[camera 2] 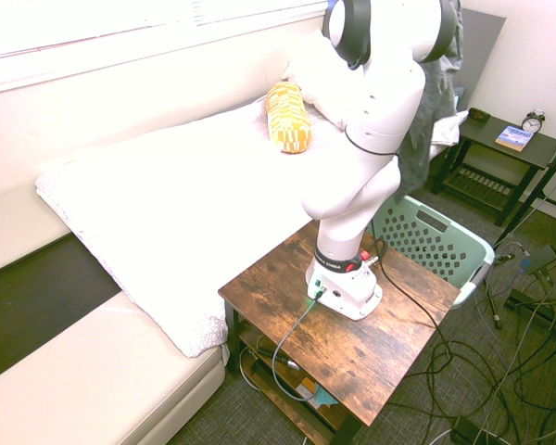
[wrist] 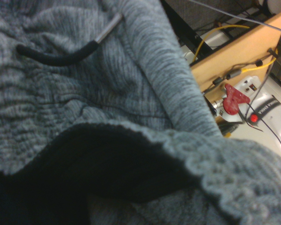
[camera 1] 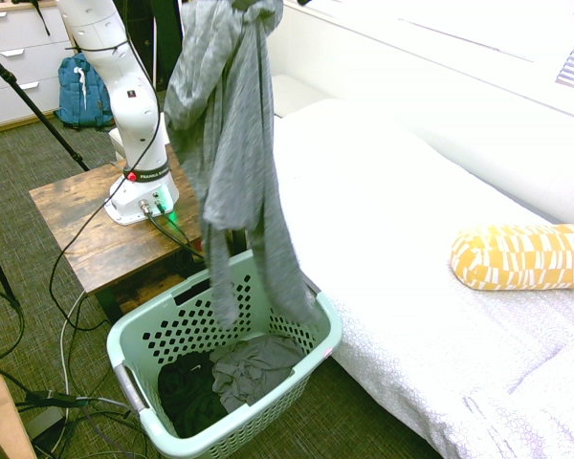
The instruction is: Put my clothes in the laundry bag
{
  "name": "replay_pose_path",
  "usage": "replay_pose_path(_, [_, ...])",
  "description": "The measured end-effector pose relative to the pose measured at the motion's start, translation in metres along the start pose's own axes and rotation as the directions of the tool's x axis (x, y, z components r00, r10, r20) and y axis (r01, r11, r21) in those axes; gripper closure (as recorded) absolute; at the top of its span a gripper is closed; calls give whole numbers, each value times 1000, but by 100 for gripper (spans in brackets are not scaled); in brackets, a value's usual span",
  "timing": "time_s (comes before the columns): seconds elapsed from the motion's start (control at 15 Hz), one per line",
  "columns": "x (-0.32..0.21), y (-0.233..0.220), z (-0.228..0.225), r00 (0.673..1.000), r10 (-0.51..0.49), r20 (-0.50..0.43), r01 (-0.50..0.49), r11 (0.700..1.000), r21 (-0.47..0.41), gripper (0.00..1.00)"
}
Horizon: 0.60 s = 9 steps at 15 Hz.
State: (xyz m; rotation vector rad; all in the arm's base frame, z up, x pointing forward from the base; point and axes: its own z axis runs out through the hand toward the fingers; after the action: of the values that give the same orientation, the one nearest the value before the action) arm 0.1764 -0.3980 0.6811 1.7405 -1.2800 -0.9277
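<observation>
So the white Franka arm (camera 1: 134, 105) has its gripper shut on a soft heather-grey jersey garment (camera 1: 234, 143). The fingertips themselves are out of sight, but the cloth is clearly hanging from up at the wrist end, bunched at the top and dropping in long folds. Its two lower ends dangle over the mint-green rectangular plastic laundry basket (camera 1: 320, 359), the one with rows of holes and grey handles, and reach down into its opening. Can't tell if they touch the wall. Inside the basket there's a crumpled grey cloth (camera 1: 255, 371) next to a black cloth (camera 1: 186, 390).

The wrist view is nearly all grey fabric, with a black cord with a metal tip (wrist: 68, 58) lying across it, plus a gathered edge.

The basket sits on the floor between the brown wood-topped table (camera 2: 352, 348) the arm is on and the bed with white bedding (camera 1: 364, 210). A yellow-and-white patterned bolster pillow (camera 1: 526, 256) is lying on the bed, and a blue backpack (camera 1: 83, 94) is on the floor by the white drawers (camera 1: 24, 67).
</observation>
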Motion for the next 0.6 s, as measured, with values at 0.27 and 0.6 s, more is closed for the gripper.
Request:
replay_pose_path(0.27, [37,-81,79,988,118,-99,-114,993,39,0])
replay_pose_path(0.6, [28,-197,144,992,112,-51,-106,988,111,0])
